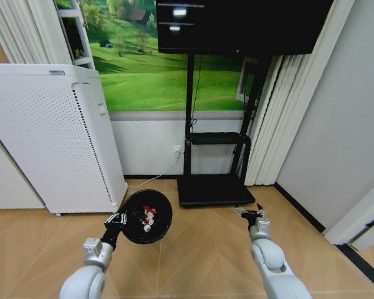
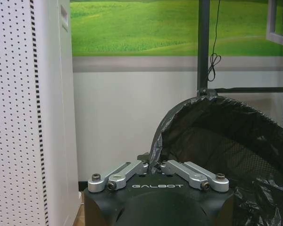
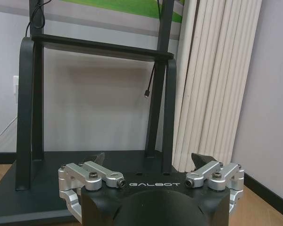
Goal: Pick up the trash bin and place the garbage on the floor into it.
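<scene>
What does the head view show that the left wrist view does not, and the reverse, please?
Head view alone: red-and-white garbage lying inside the trash bin, the right gripper open and empty above the floor, and the black TV stand.

Left wrist view alone: the black liner's crinkled plastic at the rim, pinched between the closed fingers.

Both: the left gripper gripping the bin's rim, and the white perforated appliance.

Head looks down; wrist cameras face wall.
</scene>
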